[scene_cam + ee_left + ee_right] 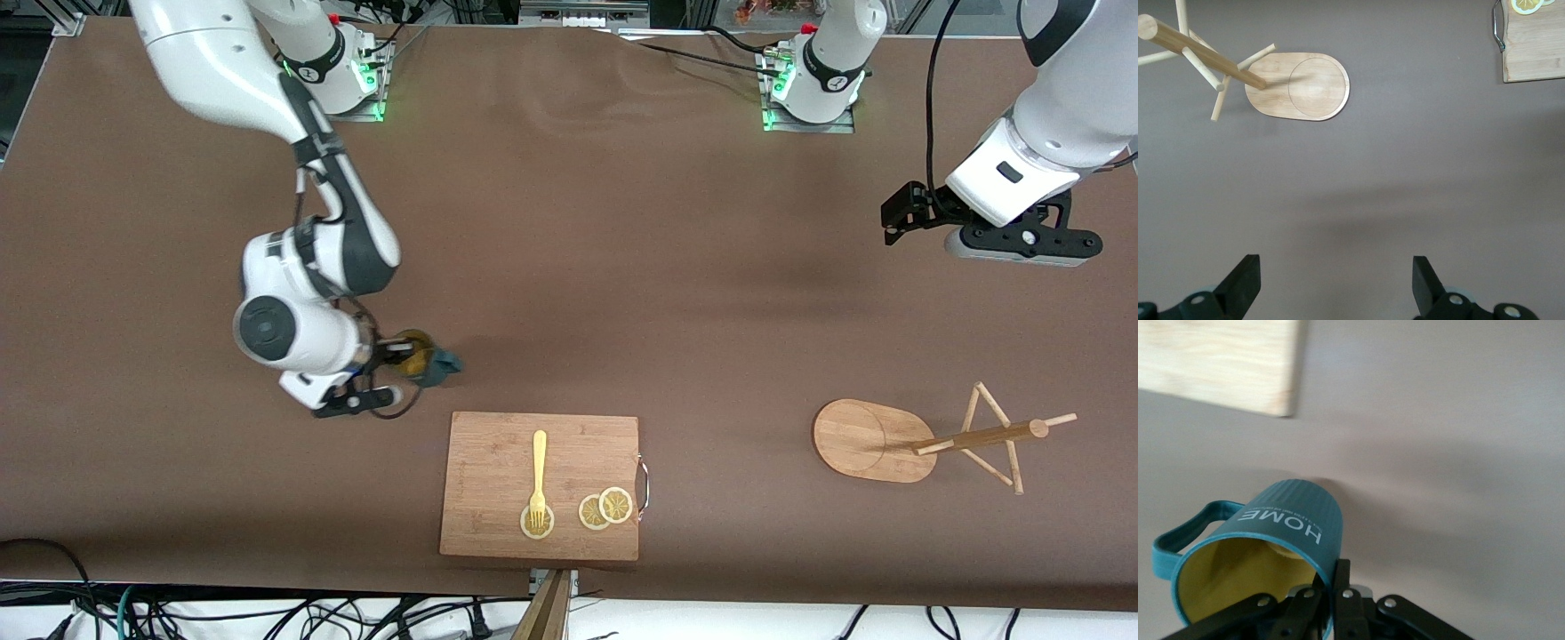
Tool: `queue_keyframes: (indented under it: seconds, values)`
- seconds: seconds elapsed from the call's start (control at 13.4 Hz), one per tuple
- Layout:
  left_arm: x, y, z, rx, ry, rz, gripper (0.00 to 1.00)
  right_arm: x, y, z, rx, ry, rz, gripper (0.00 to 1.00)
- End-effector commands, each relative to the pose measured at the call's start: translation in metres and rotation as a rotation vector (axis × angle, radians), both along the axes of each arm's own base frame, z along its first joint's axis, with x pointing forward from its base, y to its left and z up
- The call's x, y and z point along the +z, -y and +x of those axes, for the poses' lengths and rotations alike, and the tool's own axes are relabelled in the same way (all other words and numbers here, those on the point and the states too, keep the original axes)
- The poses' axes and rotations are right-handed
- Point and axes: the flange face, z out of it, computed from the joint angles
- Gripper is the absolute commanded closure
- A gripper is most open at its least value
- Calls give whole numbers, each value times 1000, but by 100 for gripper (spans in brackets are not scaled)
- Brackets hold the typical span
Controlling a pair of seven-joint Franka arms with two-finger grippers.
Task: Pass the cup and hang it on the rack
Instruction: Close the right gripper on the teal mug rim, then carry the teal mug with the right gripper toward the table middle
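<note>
Fingers of right gripper (1331, 590) clamp cup (1265, 550) rim, 1 inside; left gripper (1335, 283) fingers apart, waiting.

Counted around the one cutting board (498, 453) are one cup (425, 357) just beside its corner toward the robots, one rack (925, 440) well apart toward the left arm's end, and, on it, one fork (538, 476) and three lemon slices (605, 508).
</note>
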Motion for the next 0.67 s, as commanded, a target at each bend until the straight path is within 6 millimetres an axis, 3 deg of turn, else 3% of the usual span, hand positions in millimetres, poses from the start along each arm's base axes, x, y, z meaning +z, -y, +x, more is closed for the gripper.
queue_keyframes:
  seconds: [0.0, 0.22, 0.37, 0.45, 0.6]
  values:
    - [9, 1, -2, -4, 0, -2, 0, 18, -89, -28, -64, 5, -20, 100]
    - [9, 1, -3, -4, -2, -1, 0, 15, -195, -72, -133, 26, -18, 100]
    - [9, 1, -2, -4, 0, 0, 0, -1, -262, -105, -195, 44, -15, 100]
    - [9, 1, -2, -6, 0, 0, 0, -10, -290, -119, -215, 51, -11, 100]
    - [9, 1, -2, -6, -2, 0, 0, -17, -317, -132, -226, 68, 9, 100]
